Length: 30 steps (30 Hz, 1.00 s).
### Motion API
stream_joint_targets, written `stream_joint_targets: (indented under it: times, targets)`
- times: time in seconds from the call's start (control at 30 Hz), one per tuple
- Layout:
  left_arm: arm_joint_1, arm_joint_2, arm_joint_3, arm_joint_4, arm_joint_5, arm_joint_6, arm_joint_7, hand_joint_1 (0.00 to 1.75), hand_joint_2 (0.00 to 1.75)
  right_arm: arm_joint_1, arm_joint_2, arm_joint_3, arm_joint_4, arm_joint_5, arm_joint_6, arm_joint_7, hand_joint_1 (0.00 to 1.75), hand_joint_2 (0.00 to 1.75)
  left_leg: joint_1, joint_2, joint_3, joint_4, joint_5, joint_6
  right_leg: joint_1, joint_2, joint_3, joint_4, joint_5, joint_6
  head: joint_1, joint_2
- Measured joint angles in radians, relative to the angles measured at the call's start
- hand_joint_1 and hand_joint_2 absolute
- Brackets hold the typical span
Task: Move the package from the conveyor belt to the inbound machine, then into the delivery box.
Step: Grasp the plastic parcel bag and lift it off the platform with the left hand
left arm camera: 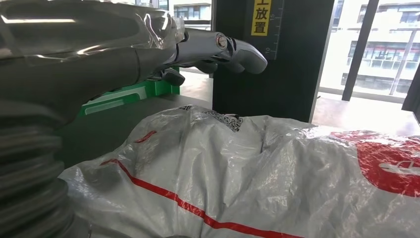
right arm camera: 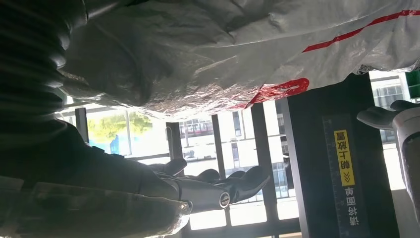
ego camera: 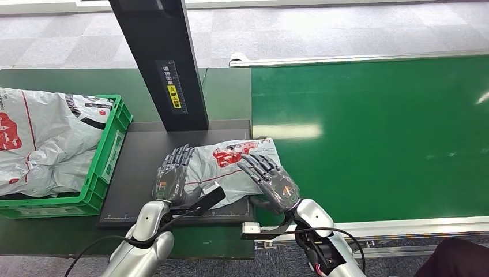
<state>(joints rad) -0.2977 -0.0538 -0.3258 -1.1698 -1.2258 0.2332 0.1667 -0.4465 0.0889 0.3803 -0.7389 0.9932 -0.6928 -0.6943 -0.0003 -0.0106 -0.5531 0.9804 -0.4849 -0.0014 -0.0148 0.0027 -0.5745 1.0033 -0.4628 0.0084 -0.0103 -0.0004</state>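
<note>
Head view shows the package (ego camera: pixel 228 167), a grey poly bag with red print, lying on the black inbound machine (ego camera: pixel 138 173) platform, just in front of its dark post. The left hand (ego camera: pixel 172 175) and right hand (ego camera: pixel 271 180) flank the package, fingers spread flat against its sides, gripping nothing. Left of the platform, the green delivery box (ego camera: pixel 106 156) holds other bags.

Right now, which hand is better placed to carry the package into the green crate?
Probably left. The left hand lies at the package's edge nearest the green crate; the right hand lies at the far side.
</note>
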Motion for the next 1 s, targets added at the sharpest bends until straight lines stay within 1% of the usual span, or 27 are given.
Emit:
stream_joint_targets:
  times: [0.33, 0.6, 0.67, 0.73, 0.8, 0.87, 0.93, 1.0]
  targets:
    - [-0.020, 0.000, 0.016, 0.025, -0.024, -0.004, 0.034, 0.00, 1.75, -0.002, 0.000, 0.001, 0.011, -0.003, 0.000, 0.003, 0.00, 1.75, 0.000, 0.000, 0.001, 0.000, 0.000, 0.000, 0.000, 0.000, 0.001, 0.000, 0.000, 0.000, 0.000, 0.000]
    - [-0.038, 0.012, 0.084, 0.042, -0.021, -0.014, 0.042, 0.00, 1.75, -0.002, -0.001, 0.009, 0.012, -0.007, 0.000, 0.012, 0.00, 1.75, 0.000, 0.001, 0.001, 0.000, 0.000, 0.000, 0.001, 0.001, 0.001, 0.000, 0.000, 0.000, 0.000, 0.000]
    - [-0.044, 0.017, 0.097, 0.044, -0.025, -0.043, 0.041, 0.86, 1.75, -0.002, -0.001, 0.013, 0.012, -0.009, 0.001, 0.014, 0.00, 1.75, 0.000, 0.001, 0.002, 0.000, 0.000, 0.000, 0.001, 0.001, 0.001, 0.000, 0.000, 0.000, 0.000, 0.000]
    - [-0.052, 0.021, 0.106, 0.048, -0.029, -0.116, 0.020, 1.73, 1.75, -0.003, -0.002, 0.016, 0.013, -0.017, 0.002, 0.014, 0.00, 1.75, 0.000, 0.000, 0.003, 0.000, 0.000, 0.000, 0.001, 0.000, 0.003, 0.000, 0.000, 0.000, 0.000, 0.000]
    - [-0.064, 0.024, 0.107, 0.056, -0.020, -0.218, -0.026, 1.75, 1.75, -0.005, -0.003, 0.019, 0.016, -0.024, 0.002, 0.009, 0.00, 1.75, 0.000, -0.001, 0.005, -0.001, 0.000, -0.001, 0.001, -0.001, 0.006, 0.000, -0.001, -0.001, 0.000, 0.000]
    - [-0.077, 0.028, 0.105, 0.070, -0.002, -0.292, -0.072, 1.75, 1.75, -0.009, -0.003, 0.020, 0.020, -0.027, 0.001, 0.003, 0.00, 1.75, 0.000, -0.003, 0.010, -0.001, -0.001, -0.001, 0.001, -0.002, 0.012, 0.000, -0.003, 0.000, 0.000, 0.000]
    - [-0.085, 0.032, 0.100, 0.088, 0.011, -0.315, -0.095, 1.75, 1.75, -0.012, -0.002, 0.021, 0.021, -0.026, 0.001, 0.000, 0.00, 1.75, 0.000, -0.004, 0.014, -0.001, -0.002, -0.002, 0.001, -0.003, 0.017, -0.001, -0.005, 0.000, 0.000, 0.000]
    - [-0.089, 0.036, 0.096, 0.101, 0.017, -0.318, -0.105, 1.75, 1.75, -0.013, -0.002, 0.021, 0.021, -0.026, 0.000, 0.000, 0.00, 1.75, 0.000, -0.004, 0.017, -0.001, -0.003, -0.002, 0.001, -0.003, 0.021, -0.001, -0.006, 0.000, 0.000, 0.000]
